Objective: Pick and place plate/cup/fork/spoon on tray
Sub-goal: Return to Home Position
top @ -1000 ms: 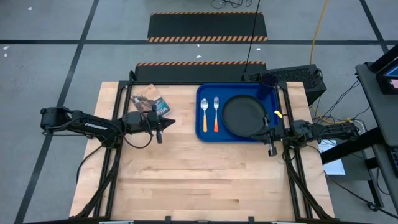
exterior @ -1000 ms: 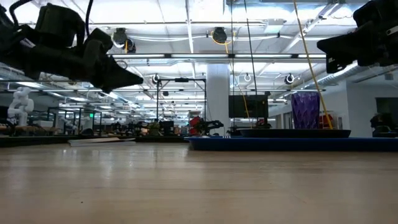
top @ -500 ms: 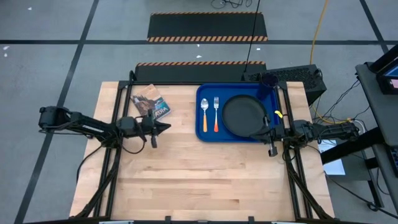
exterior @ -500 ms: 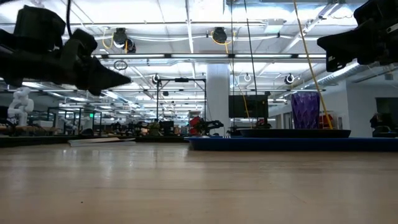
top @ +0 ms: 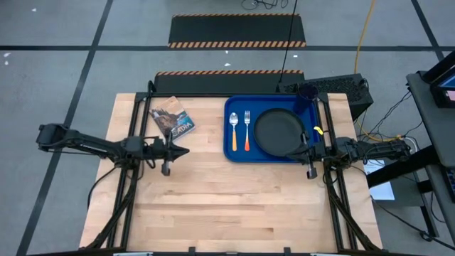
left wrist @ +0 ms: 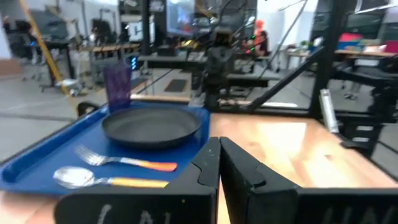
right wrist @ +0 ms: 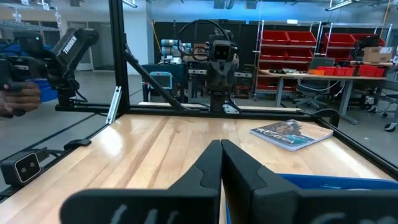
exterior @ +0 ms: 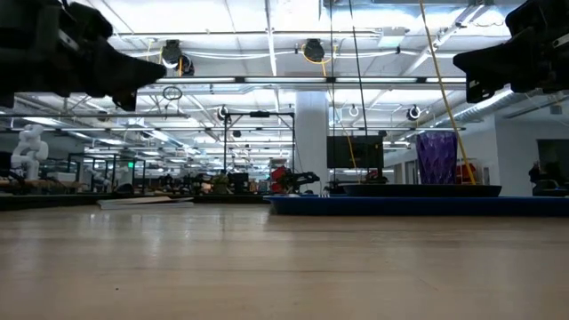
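Note:
The blue tray lies at the table's far right. On it rest the black plate, the spoon, the fork and, in its far right corner, the purple cup. All also show in the left wrist view: plate, fork, spoon, cup. My left gripper is shut and empty, above the table left of the tray. My right gripper is shut and empty, at the tray's near right edge.
A small printed booklet lies flat on the table at the far left, beyond my left gripper; it also shows in the right wrist view. Bare wood fills the table's near half. A person's hand shows beyond the table.
My left gripper has drawn back toward the table's left edge and a little toward the near edge, away from the booklet, staying shut. My right arm has kept still.

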Tool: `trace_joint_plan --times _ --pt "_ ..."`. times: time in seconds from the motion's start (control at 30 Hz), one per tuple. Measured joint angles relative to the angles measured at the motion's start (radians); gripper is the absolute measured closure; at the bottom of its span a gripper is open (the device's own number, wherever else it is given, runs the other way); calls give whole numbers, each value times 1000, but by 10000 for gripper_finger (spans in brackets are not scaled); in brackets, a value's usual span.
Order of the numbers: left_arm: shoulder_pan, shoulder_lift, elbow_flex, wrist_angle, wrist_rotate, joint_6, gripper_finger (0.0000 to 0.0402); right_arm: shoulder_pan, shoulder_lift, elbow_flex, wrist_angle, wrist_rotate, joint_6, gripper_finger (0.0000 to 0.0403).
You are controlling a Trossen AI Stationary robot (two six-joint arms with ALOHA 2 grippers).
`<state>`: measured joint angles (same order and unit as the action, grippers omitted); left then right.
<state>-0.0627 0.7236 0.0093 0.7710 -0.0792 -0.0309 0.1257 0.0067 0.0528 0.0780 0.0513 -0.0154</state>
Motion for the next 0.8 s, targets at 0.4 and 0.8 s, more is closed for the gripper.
trace_joint_plan --times 0.4,0.8 --pt "5 -368 0 -420 73 82 392 0 0 0 0 0 0 403" --pt "21 -585 1 -754 119 45 392 0 0 0 0 0 0 403"
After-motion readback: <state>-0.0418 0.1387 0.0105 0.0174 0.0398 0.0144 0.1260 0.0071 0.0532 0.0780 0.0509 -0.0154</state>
